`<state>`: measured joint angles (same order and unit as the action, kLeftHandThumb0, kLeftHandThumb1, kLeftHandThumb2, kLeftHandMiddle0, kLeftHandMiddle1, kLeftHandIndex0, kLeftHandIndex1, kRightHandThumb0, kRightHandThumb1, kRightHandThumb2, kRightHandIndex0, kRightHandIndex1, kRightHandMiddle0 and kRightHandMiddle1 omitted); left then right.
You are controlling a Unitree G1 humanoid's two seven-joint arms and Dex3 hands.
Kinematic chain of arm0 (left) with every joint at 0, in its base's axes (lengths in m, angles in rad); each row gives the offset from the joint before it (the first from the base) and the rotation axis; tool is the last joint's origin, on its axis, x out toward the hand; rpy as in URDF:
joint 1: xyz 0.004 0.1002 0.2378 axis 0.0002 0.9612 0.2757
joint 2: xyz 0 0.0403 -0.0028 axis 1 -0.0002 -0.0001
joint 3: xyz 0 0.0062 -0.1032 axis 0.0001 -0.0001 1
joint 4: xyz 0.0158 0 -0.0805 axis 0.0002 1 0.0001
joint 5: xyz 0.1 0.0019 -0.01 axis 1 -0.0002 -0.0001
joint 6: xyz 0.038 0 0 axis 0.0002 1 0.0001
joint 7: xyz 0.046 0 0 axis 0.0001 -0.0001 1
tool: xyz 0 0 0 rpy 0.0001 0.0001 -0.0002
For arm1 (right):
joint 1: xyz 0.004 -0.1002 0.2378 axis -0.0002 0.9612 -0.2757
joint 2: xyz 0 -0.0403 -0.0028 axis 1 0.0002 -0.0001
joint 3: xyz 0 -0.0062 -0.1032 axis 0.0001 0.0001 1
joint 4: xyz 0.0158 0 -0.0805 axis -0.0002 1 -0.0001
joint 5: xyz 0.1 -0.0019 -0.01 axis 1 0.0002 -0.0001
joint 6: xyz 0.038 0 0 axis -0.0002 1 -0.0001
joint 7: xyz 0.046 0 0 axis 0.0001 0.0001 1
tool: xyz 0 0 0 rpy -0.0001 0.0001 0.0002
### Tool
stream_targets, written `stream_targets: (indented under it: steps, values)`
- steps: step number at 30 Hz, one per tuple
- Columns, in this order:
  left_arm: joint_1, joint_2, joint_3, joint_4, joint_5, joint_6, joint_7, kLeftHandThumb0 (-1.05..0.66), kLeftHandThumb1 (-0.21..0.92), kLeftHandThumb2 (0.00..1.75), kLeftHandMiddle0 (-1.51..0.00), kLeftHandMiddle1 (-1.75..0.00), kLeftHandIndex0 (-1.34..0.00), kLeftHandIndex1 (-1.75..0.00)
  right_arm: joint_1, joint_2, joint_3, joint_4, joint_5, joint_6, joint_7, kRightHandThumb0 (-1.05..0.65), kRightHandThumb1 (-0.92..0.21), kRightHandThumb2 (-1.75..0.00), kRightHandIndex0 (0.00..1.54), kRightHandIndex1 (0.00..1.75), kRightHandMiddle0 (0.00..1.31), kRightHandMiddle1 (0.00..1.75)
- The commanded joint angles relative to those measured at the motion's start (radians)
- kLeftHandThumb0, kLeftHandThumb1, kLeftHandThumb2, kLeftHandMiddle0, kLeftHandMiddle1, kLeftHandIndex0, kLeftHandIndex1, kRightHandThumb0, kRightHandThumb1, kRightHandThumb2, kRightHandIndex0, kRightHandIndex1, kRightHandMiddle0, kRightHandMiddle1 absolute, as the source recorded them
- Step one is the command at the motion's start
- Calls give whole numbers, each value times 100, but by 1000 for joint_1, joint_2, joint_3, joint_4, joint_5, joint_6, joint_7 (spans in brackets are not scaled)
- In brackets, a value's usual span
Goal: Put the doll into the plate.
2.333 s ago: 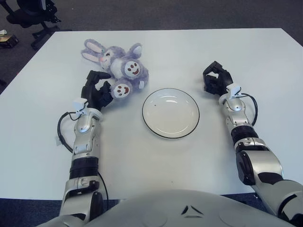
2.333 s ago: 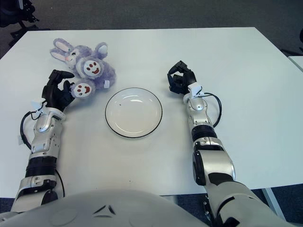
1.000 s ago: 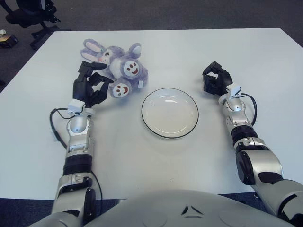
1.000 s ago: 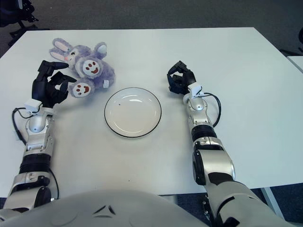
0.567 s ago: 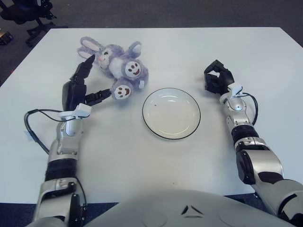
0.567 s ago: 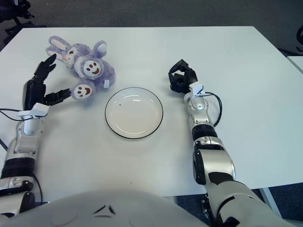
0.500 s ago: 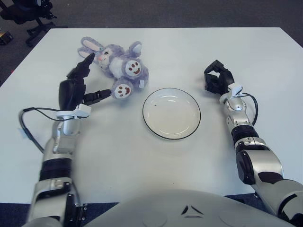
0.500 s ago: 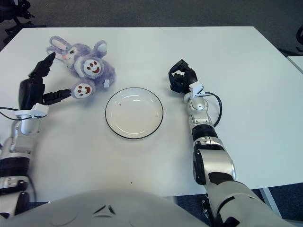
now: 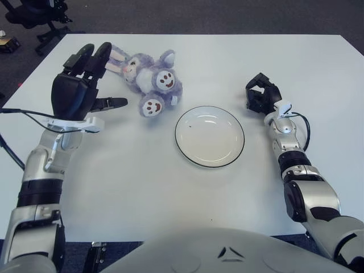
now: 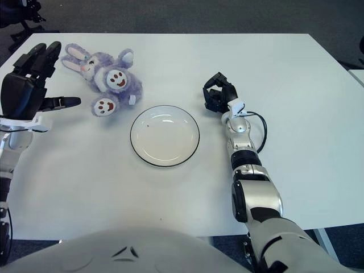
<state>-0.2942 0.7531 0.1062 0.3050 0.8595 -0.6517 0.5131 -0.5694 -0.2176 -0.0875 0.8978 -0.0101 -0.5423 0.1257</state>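
Doll not yet grasped; plate unfilled.

The doll, a purple plush rabbit, is seen lying on the white table at about 10 o'clock from the plate, near it but apart. The left hand is held raised at the doll's 9 o'clock, fingers spread wide and holding nothing, apparently readied for a grasp. The right hand is shown at the plate's 2 o'clock, fingers curled on nothing, kept out of the way.

The left hand is held raised near the table's far-left corner, fingers spread and thumb extended. The right hand is seen a little right of the table's middle, fingers curled, forearm extended.
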Motion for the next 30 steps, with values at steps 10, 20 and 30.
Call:
stream_targets:
  steps: [10,20,30]
  values:
    - [-117,153,-115,26,230,169,131,-68,92,1,-32,0,-31,-2,41,7,6,15,-5,34,-1,-39,-65,-88,96,175,37,175]
    - [-243,204,-207,106,202,129,85,-67,91,0,-30,0,-38,-4,44,6,8,6,-5,41,-1,-39,-65,-88,96,175,37,175]
    - [-396,184,-257,296,-48,-8,-233,-62,88,0,-43,-3,-42,-4,42,5,9,7,-6,47,-2,-39,-65,-88,96,175,37,175]
